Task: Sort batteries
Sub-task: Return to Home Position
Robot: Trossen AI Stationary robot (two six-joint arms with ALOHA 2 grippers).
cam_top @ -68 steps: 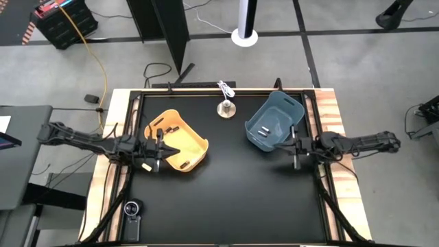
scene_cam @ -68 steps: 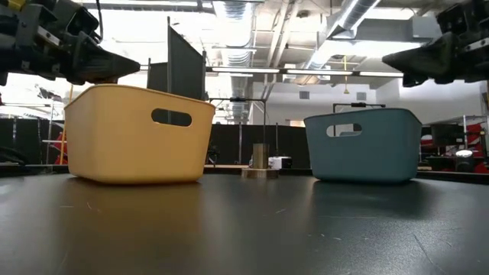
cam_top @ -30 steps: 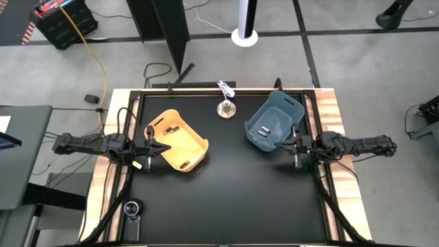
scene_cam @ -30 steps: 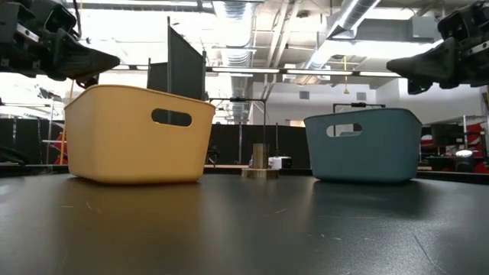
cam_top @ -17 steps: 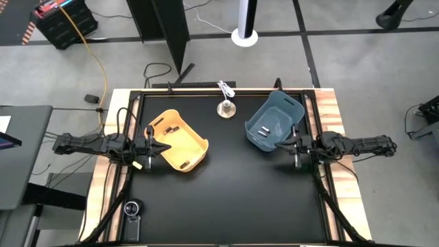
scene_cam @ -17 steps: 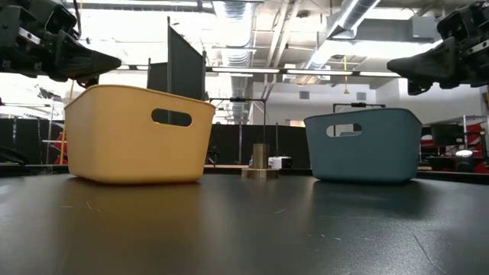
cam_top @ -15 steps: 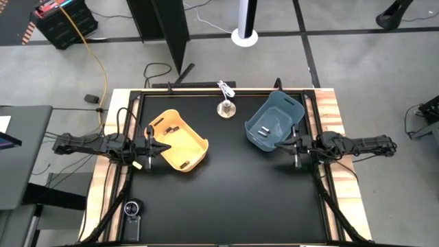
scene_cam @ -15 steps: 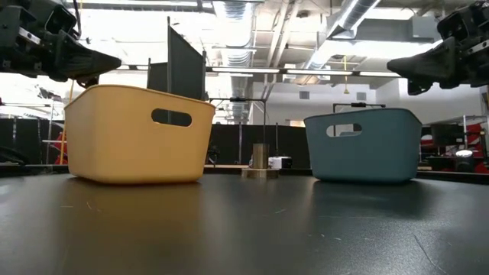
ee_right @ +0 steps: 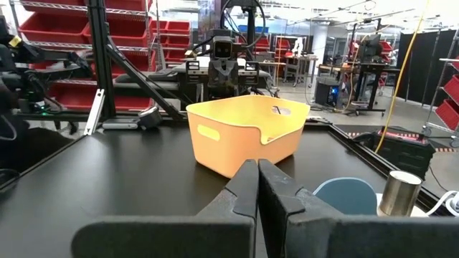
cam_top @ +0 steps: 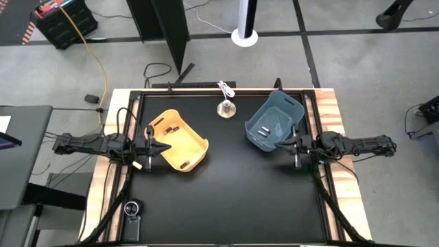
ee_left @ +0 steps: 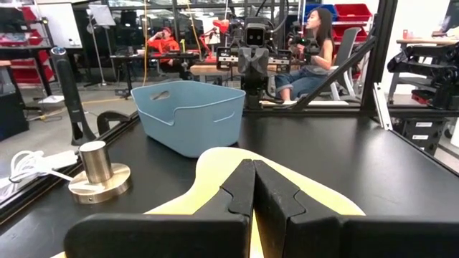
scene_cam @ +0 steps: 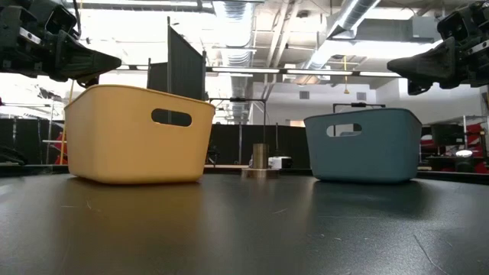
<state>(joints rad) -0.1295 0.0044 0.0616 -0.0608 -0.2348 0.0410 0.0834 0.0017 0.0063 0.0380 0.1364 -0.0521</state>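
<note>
Surrounding the black table lies grey floor.

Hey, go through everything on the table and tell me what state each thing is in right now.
Left pincer: shut, empty, raised beside the yellow bin.
Right pincer: shut, empty, raised beside the blue bin.
Yellow bin: upright, dark batteries inside.
Blue bin: upright, silver batteries lying inside.
Metal knob: standing upright, white cord attached.
</note>
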